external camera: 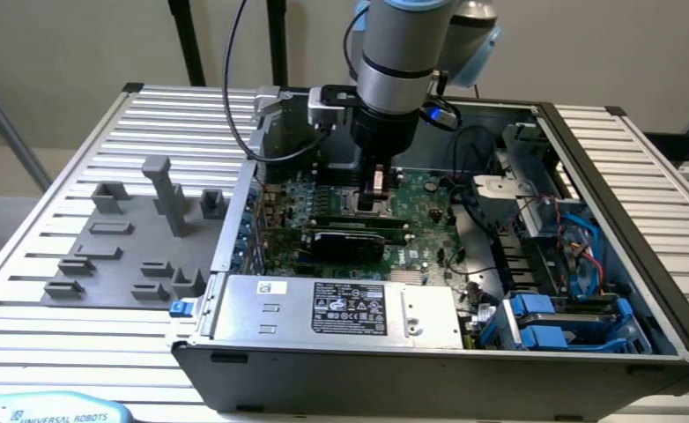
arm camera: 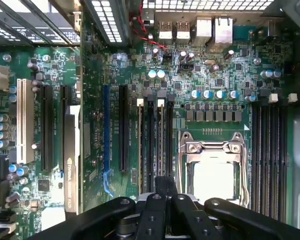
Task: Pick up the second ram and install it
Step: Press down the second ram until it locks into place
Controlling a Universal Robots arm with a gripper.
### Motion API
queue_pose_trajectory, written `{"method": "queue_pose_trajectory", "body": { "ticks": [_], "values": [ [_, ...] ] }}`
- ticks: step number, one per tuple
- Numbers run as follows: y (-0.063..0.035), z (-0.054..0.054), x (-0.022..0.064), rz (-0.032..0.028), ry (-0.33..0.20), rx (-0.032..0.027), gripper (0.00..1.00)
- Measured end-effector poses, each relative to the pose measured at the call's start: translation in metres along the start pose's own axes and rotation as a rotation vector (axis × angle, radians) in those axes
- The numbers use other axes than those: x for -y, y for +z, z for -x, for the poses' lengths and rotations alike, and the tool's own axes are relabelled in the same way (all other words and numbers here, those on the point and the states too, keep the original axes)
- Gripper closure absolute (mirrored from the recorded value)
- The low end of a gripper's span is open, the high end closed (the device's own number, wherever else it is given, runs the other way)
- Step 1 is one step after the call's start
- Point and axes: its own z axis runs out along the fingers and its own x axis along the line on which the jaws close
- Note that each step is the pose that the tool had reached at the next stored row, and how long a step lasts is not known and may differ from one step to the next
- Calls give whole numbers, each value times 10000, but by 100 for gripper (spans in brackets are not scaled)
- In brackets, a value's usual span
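The largest writing I can read is "UNIVERSAL ROBOTS" on a teal object [external camera: 48, 411] lying in front of the computer case [external camera: 439, 374], off its corner toward the exterior view's left. The power supply [external camera: 333, 308] along the case's front wall carries a dark label [external camera: 350, 308] and a small white sticker, both too fine for me to read. A card standing in a case slot [arm camera: 71, 165] has pale lettering down its edge that I cannot make out.

My claw [external camera: 374, 196] hangs inside the case, low over the motherboard [external camera: 421, 251], its fingers [arm camera: 165, 192] drawn fully together. They sit above the bank of black memory slots with white latches [arm camera: 155, 140], just beside the metal processor socket [arm camera: 212, 167]. I cannot pick out the second ram as a separate strip, neither between my fingers nor in the slots beneath them, and I do not have hold of it.

The case lies open on a table of ribbed aluminium slats [external camera: 39, 291]. Beside the case, toward the exterior view's left, a grey fixture plate [external camera: 133, 247] with raised blocks rests on the slats. Blue drive carriers [external camera: 556, 322] fill the case's front corner toward the exterior view's right. Behind the case are a pale wall and black stand poles [external camera: 186, 35].
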Motion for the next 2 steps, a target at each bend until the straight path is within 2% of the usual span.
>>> {"method": "queue_pose_trajectory", "body": {
  "ticks": [2],
  "values": [
    [0,0,0,3,-3,58,89]
  ]
}}
